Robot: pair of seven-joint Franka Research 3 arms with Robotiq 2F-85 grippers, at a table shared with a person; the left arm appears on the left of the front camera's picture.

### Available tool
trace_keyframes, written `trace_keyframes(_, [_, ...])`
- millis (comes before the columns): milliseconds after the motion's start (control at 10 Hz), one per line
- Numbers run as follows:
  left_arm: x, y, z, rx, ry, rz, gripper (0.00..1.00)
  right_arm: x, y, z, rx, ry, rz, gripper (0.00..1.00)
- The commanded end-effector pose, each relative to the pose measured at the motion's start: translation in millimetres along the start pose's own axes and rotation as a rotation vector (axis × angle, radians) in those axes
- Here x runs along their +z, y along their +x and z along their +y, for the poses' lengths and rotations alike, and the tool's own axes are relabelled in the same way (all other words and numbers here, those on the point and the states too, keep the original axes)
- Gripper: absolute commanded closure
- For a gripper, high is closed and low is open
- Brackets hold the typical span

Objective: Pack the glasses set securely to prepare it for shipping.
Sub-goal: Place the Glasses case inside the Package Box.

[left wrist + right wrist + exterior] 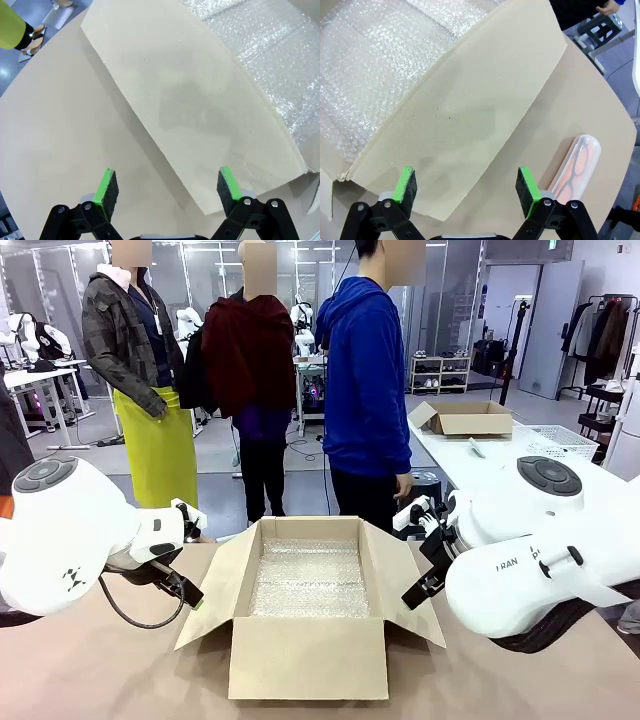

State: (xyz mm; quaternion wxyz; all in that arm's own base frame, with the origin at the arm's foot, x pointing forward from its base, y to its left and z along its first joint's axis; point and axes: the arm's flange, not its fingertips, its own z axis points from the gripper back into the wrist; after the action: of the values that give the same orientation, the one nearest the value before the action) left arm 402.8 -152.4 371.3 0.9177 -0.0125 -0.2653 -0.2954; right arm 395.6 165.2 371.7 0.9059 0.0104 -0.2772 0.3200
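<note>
Front view shows us an open cardboard box (308, 655) at the middle of the tan surface (90, 670), its flaps spread outward and bubble wrap (308, 578) lining its floor; a white arm (70, 535) sits to the left of the box and a second white arm (530, 565) to its right, each reaching toward the nearest side flap; beyond the box's far edge a person in a blue hooded top (365, 390) stands by the surface.

In the left wrist view we see the left hand (167, 186) released, its two green pads standing wide apart with nothing between them; it hangs over the outer corner of the box's left flap (200, 110), one pad above bare surface and the other above the flap's edge; we cannot tell whether either pad touches the cardboard.

In the right wrist view the right hand (467, 184) is likewise released and empty, pads wide, poised above the box's right flap (470, 115); the pale pink case (580, 162) lies flat on the surface outside the box, just beside that flap's outer edge and apart from it — its see-through top shows a pair of eyeglasses, and its near end is hidden behind one pad.
</note>
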Motion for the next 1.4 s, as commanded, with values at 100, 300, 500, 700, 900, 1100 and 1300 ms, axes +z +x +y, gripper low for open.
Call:
trace_keyframes(100, [0.0, -0.2, 0.7, 0.002, 0.000, 0.000, 0.00, 0.0, 0.2, 0.6, 0.000, 0.001, 0.000, 0.00])
trace_keyframes(300, [27.9, 18.1, 4.2, -0.049, -0.021, -0.013, 0.00, 18.7, 11.8, -16.0, -0.035, -0.033, 0.026, 0.00])
trace_keyframes(500, [79.3, 45.9, 19.6, -0.083, -0.112, -0.043, 0.00, 54.1, 24.7, -51.7, -0.138, -0.080, 0.070, 0.00])
trace_keyframes(700, [121.1, 50.7, 31.5, -0.165, -0.193, -0.085, 0.00, 69.0, 24.8, -81.5, -0.283, -0.128, 0.128, 0.00])
trace_keyframes(900, [160.7, 38.5, 45.1, -0.257, -0.365, -0.141, 0.00, 73.8, 13.8, -114.5, -0.421, -0.092, 0.193, 0.00])
trace_keyframes(1100, [176.9, 24.9, 51.8, -0.269, -0.452, -0.175, 0.00, 63.2, 5.9, -140.2, -0.504, -0.061, 0.240, 0.00])
trace_keyframes(1300, [180.1, 20.0, 52.3, -0.216, -0.422, -0.118, 0.00, 59.0, 7.5, -145.0, -0.495, -0.121, 0.227, 0.00])
